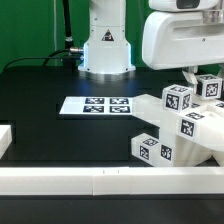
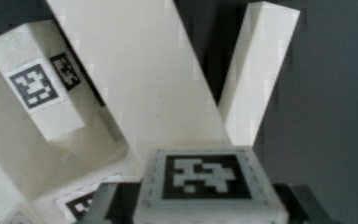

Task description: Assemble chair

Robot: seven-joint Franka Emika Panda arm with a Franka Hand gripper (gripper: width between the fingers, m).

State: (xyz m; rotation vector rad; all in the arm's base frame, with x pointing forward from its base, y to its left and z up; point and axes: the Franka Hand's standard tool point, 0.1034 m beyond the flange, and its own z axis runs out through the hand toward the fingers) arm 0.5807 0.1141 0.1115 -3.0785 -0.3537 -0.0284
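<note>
The chair parts (image 1: 180, 122) are chunky white pieces with black-and-white tags, clustered at the exterior view's right on the black table. My gripper (image 1: 192, 78) hangs from the large white hand above this cluster. In the wrist view my gripper (image 2: 204, 200) has its dark fingers (image 2: 130, 203) pressed against both sides of a white tagged block (image 2: 202, 178). Beyond the block, two long white bars (image 2: 137, 75) rise side by side. A tagged white piece (image 2: 44, 88) leans beside them. What lies under the block is hidden.
The marker board (image 1: 95, 104) lies flat in the middle of the table. A long white border rail (image 1: 100, 180) runs along the front edge, and another rail end (image 1: 5, 140) sits at the exterior view's left. The robot base (image 1: 105, 45) stands at the back.
</note>
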